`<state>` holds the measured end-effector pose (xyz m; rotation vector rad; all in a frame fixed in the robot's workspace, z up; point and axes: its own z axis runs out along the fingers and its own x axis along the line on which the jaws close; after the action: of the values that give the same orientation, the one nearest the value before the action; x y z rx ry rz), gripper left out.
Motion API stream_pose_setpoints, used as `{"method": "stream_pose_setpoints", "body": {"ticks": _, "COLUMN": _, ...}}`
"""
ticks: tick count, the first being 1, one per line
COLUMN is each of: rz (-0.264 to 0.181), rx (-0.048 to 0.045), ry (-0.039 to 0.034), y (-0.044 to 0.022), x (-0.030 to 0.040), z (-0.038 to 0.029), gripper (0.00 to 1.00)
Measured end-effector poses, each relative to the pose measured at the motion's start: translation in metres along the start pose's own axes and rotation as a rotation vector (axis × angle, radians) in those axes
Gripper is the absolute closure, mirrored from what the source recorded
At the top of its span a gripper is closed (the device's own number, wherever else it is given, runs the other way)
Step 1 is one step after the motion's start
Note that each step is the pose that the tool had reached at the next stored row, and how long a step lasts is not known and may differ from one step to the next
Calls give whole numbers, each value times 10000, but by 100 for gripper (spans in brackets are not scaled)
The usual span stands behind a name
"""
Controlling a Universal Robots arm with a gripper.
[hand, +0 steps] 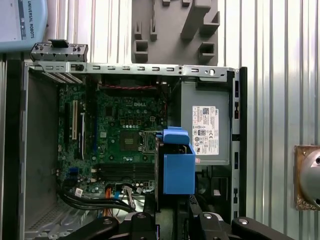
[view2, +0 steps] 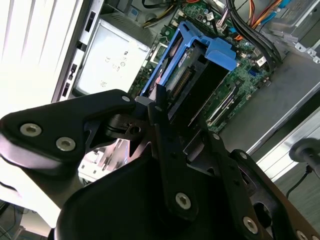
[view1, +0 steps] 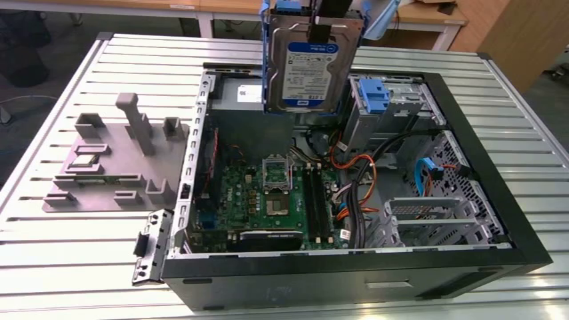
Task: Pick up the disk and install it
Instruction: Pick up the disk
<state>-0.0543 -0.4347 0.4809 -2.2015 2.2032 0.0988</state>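
The disk (view1: 311, 67), a silver hard drive with a white-and-blue label in a blue plastic bracket, hangs upright above the back of the open computer case (view1: 498, 220). My gripper (view1: 332, 15) grips its top edge, shut on it. In the second wrist view the black fingers (view2: 159, 117) clamp the disk (view2: 185, 65) by its bracket, with the motherboard below it. In the first wrist view the disk (hand: 178, 167) is seen end-on, over the gap between the motherboard and the power supply.
Inside the case are the motherboard (view1: 266, 193), a grey power-supply box (hand: 205, 127), a drive bay with blue brackets (view1: 384, 100) and orange and black cables (view1: 364, 180). A grey parts fixture (view1: 111, 160) stands on the slatted table (view1: 71, 267) at the exterior view's left.
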Motion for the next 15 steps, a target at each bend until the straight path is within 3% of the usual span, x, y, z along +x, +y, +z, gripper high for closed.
{"method": "stream_pose_setpoints", "body": {"ticks": 15, "rz": 0, "rx": 0, "ry": 0, "y": -40, "x": 15, "z": -2, "gripper": 65}}
